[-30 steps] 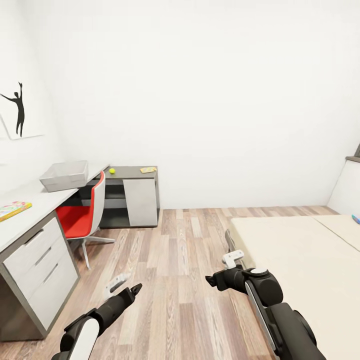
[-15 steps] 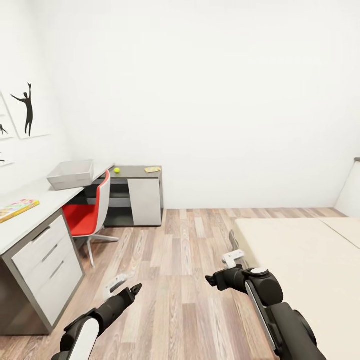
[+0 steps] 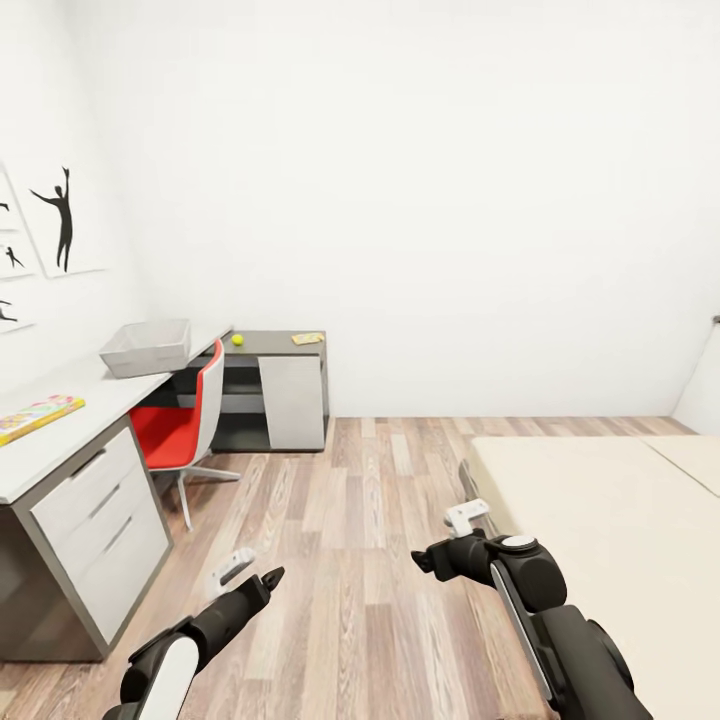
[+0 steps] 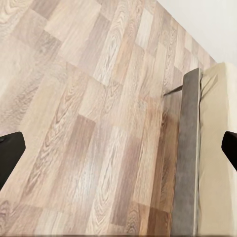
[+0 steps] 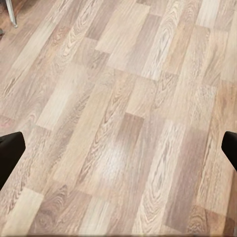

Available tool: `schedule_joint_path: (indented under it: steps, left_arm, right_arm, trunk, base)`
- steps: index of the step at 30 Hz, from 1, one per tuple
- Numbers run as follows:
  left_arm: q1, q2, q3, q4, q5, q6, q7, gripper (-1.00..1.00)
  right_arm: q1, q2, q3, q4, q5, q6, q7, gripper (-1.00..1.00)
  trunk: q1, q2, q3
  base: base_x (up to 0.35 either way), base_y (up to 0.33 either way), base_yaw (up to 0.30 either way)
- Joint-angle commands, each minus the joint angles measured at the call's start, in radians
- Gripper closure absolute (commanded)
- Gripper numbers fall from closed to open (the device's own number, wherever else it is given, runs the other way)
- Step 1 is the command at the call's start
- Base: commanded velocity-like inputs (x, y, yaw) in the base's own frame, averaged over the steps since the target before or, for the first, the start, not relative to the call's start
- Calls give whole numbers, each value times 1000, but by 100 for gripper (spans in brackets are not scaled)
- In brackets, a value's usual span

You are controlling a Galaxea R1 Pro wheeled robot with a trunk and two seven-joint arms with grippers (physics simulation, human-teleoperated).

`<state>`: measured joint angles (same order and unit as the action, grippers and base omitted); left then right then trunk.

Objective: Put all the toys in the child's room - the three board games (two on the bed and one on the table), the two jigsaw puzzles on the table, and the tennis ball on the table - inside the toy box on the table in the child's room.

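A white-walled room with a wood-plank floor lies ahead, black silhouette pictures hanging on the wall at the left. Along that wall runs the table, its light grey top meeting a dark grey wing at the far corner. The toy box sits on the light top, and a flat colourful slab, probably one of the jigsaw puzzles though too small to tell for certain, lies nearer along the same top. On the dark wing the tennis ball rests well apart from a slim yellow board game. A red chair stands tucked against the table. The beige bed fills the right side.

Both arms hang low over the floor. The left gripper has its fingers spread wide with nothing between them, bare planks and the bed's grey edge beneath. The right gripper is likewise wide apart and empty above the planks.
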<state>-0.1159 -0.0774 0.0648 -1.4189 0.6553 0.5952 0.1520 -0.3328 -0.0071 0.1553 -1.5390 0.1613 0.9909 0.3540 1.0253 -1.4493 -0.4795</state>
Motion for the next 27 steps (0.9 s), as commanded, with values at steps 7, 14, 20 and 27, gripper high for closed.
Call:
schedule_joint_path:
  steps: [7,14,20,27]
  left_arm:
    - [-1,-1,1,-2,14,6,7,-100]
    - [-1,-1,2,-2,15,6,6,-100]
    - [-1,-1,3,-2,15,6,6,-100]
    - [-1,-1,3,-2,15,6,6,-100]
  right_arm:
    - [-1,-2,1,-3,10,3,8,-100]
    - [0,-2,1,-5,10,3,8,-100]
    - [0,-2,1,-5,11,3,8,-100]
    - [0,-2,1,-6,11,3,8,-100]
  trunk:
    - [0,-1,-1]
    - [0,-1,-1]
    - [0,-1,-1]
    - [0,-1,-1]
  base:
    - [-88,-71,5]
    - [-26,-21,1]
    - [-9,-7,0]
    - [-3,-2,0]
